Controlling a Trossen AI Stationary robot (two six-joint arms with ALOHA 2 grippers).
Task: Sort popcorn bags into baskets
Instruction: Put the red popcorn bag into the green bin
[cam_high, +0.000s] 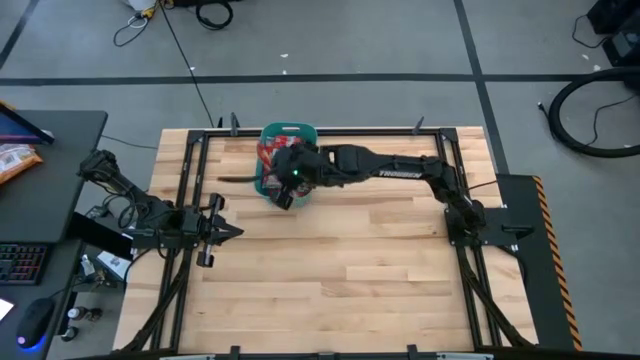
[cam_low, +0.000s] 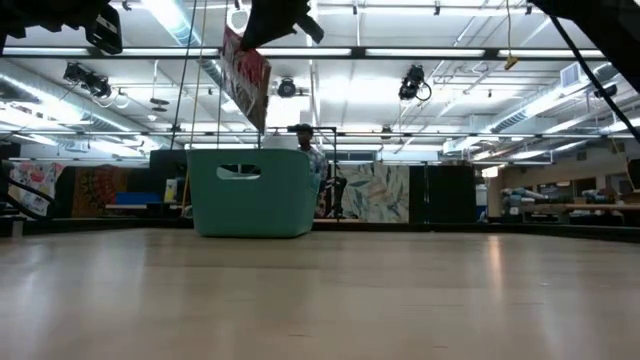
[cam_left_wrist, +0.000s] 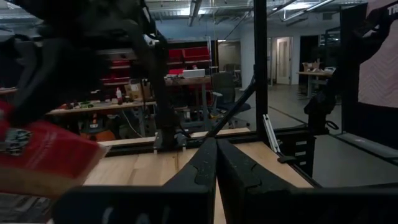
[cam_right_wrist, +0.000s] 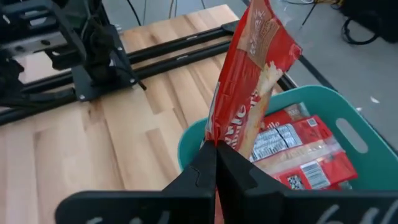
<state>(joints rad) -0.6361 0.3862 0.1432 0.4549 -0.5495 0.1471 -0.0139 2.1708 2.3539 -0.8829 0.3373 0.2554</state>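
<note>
A red popcorn bag (cam_right_wrist: 249, 87) hangs edge-up above the teal basket (cam_right_wrist: 348, 134), pinched at its upper end by the right gripper (cam_right_wrist: 216, 163), whose two dark fingers are clamped tight on the packet. In the low view the same bag (cam_low: 245, 80) dangles clear of the basket's rim (cam_low: 250, 190), tilted a little, with the gripper above it at the top of the picture. From above, the right gripper (cam_high: 290, 175) sits over the basket (cam_high: 290, 132), which stands at the far side of the wooden table (cam_high: 340, 270), a little left of centre.

Inside the basket more popcorn bags (cam_right_wrist: 298, 149) lie flat, their white label panels and print facing up; how many are stacked there cannot be told.

The right arm (cam_high: 400, 165) reaches from its mount at the table's right edge across to the basket. The left gripper (cam_high: 215, 232) is held above the table's left side, well apart from the basket, its fingers (cam_left_wrist: 205, 165) pressed together with nothing between them. In the left wrist view the hanging bag (cam_left_wrist: 43, 155) shows blurred and close by.

A black metal frame (cam_high: 190, 180) runs around the table.
</note>
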